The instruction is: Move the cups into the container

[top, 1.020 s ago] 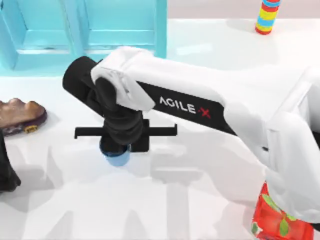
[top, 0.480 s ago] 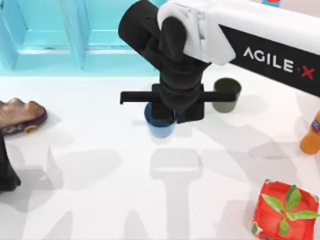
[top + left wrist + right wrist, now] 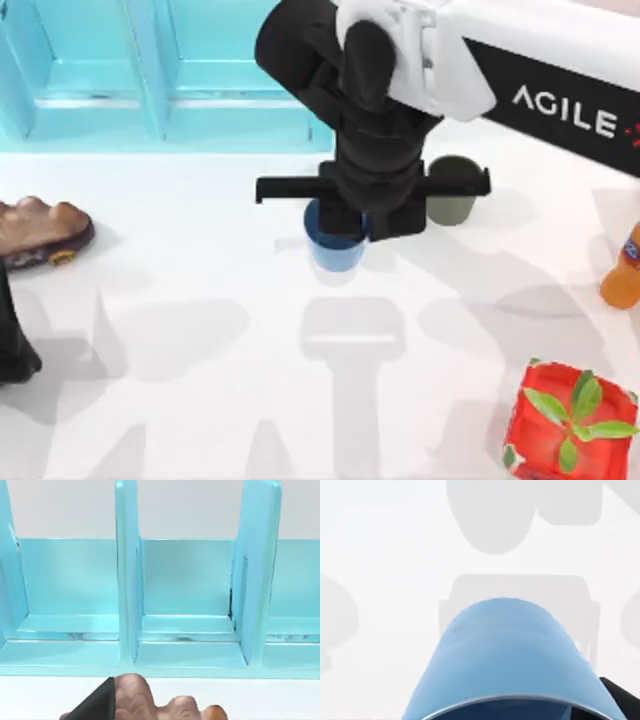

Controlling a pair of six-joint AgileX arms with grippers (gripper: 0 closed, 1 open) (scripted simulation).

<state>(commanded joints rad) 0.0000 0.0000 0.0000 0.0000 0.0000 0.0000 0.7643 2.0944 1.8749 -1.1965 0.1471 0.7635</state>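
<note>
The right gripper point(image 3: 345, 222) is clamped on the blue cup point(image 3: 336, 250), which hangs upright just under the jaws.

Right arm reaches in from the top view's right, its tool point(image 3: 340, 222) pointing down, closed. Left arm parked at left edge.

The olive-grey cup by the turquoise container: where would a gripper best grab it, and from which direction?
Probably by its rim, coming straight down from above. The olive-grey cup stands upright with its mouth open upward and has no handle, so one finger could go inside and one outside the wall. Its right side looks free; the right gripper with the blue cup crowds its left.
</note>
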